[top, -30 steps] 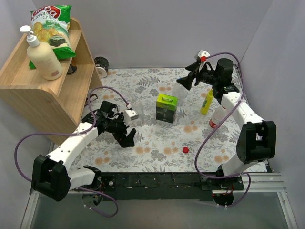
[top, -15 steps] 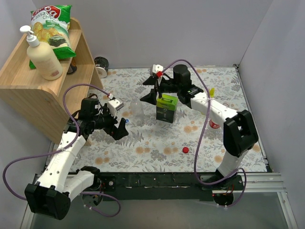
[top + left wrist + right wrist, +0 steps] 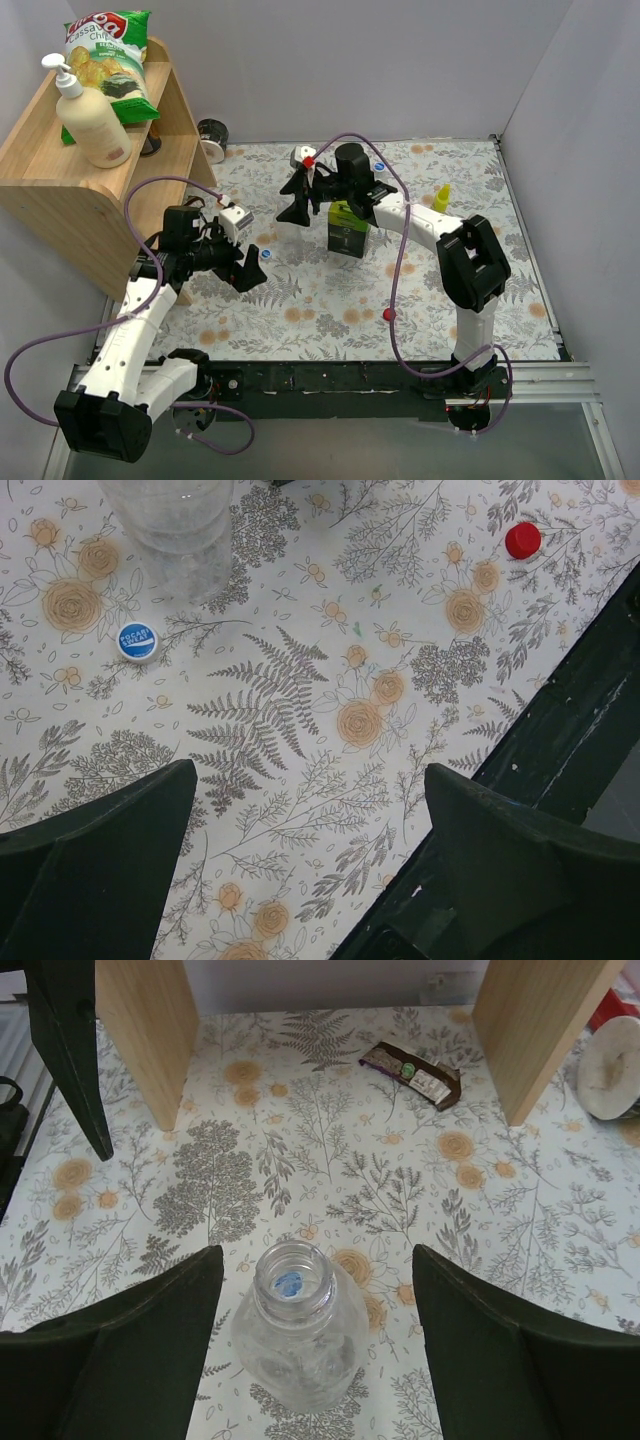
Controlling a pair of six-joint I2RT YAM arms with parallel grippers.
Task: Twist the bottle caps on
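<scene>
Two grippers, both spread wide and holding nothing, we read Cassava Chips on the bag (image 3: 108, 50) at far left, left gripper (image 3: 310, 775) over the table, blue cap (image 3: 137, 641) marked POCARI SWEAT near an uncapped clear bottle (image 3: 297, 1345), right gripper (image 3: 315, 1260) straddling it, red cap (image 3: 521, 540) farther right.

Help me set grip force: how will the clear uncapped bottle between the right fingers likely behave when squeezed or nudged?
The clear bottle looks empty, so it is probably light and easy to shove. Its thin see-through walls would likely dent under a firm squeeze. It stands upright with the right gripper open on either side, so a push near the neck might tip it.
</scene>
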